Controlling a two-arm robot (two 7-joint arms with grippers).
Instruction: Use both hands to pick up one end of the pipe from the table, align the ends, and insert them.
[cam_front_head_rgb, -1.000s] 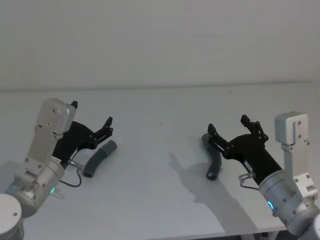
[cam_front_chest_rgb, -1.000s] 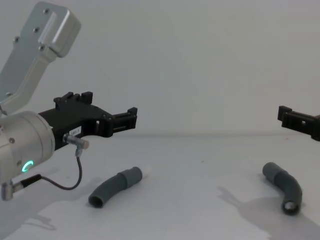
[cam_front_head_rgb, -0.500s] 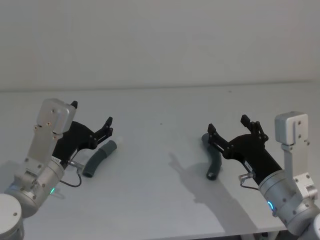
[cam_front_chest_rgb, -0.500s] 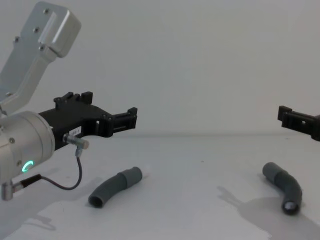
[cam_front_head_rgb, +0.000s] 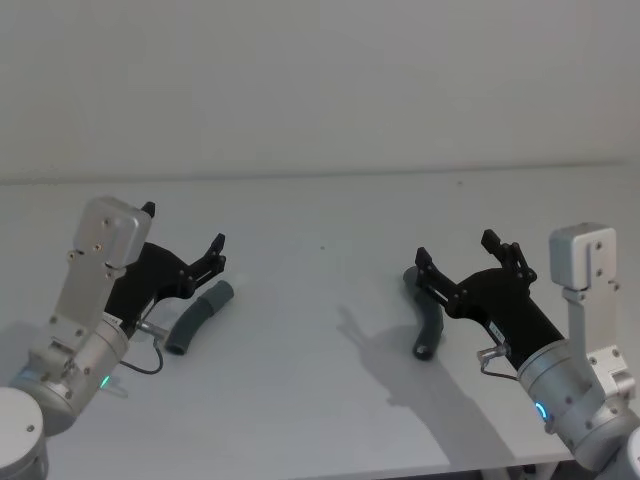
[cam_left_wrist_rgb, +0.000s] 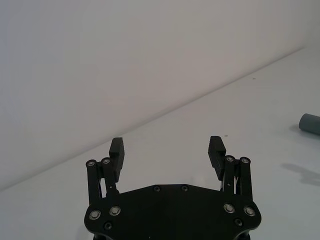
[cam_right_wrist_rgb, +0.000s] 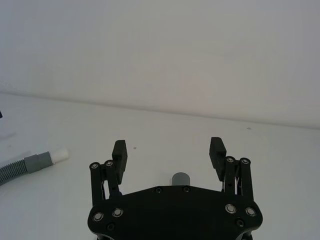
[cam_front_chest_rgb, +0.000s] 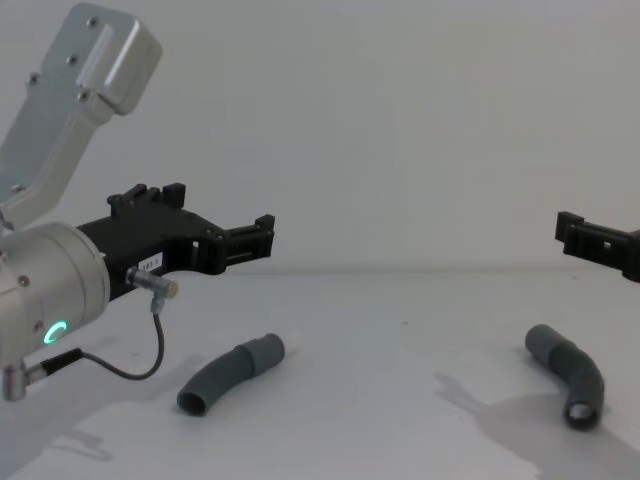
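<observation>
The left black plastic two-finger gripper (cam_front_head_rgb: 183, 226) hovers above the plain whitish-grey table (cam_front_head_rgb: 320, 400), its jaws spread wide and empty. One dark grey bent ribbed pipe piece (cam_front_head_rgb: 200, 315) with a whitish tip lies on the table below them. The right black gripper (cam_front_head_rgb: 456, 247) hovers likewise, jaws open and empty, and the second dark grey bent pipe piece (cam_front_head_rgb: 430, 325) lies beneath them. The two pieces lie well apart.

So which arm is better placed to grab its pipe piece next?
Probably the right: the right gripper is open, and its wrist view shows the cuff centred between its fingers. The left gripper, also open, hangs well above the left pipe piece.
</observation>
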